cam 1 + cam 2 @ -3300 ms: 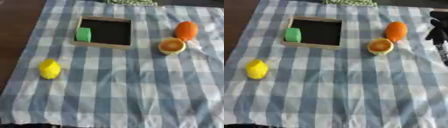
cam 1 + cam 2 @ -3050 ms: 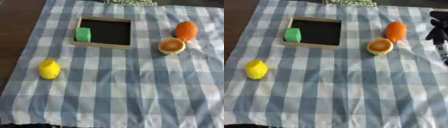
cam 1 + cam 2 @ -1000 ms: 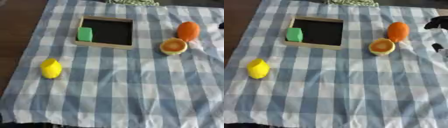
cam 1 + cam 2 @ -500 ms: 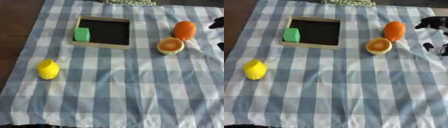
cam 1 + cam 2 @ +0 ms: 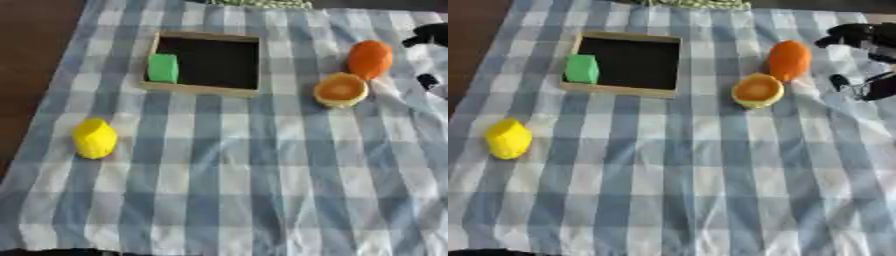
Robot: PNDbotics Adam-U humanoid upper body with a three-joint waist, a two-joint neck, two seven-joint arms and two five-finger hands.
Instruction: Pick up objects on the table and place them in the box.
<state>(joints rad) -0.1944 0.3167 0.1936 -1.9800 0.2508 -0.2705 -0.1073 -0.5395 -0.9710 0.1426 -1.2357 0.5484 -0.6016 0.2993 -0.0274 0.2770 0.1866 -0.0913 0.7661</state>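
Note:
A shallow wooden box (image 5: pixel 206 89) with a dark floor lies at the back left of the checked cloth, with a green block (image 5: pixel 163 67) against its left wall. To the box's right stand an orange oval object (image 5: pixel 789 59) and, in front of it, an orange-yellow cup-shaped object (image 5: pixel 756 90). A yellow lemon-like object (image 5: pixel 94 138) rests alone at the left. My right hand (image 5: pixel 866 56) reaches in from the right edge, its dark fingers spread a little to the right of the orange oval object and holding nothing. The left hand shows in no view.
A blue-and-white checked cloth (image 5: pixel 693 165) covers the table. Dark bare table (image 5: pixel 35 60) shows along the left side. A green patterned thing (image 5: pixel 697 3) lies at the far edge behind the box.
My right hand has come in from the right edge toward the orange oval object. The objects on the cloth have stayed in place.

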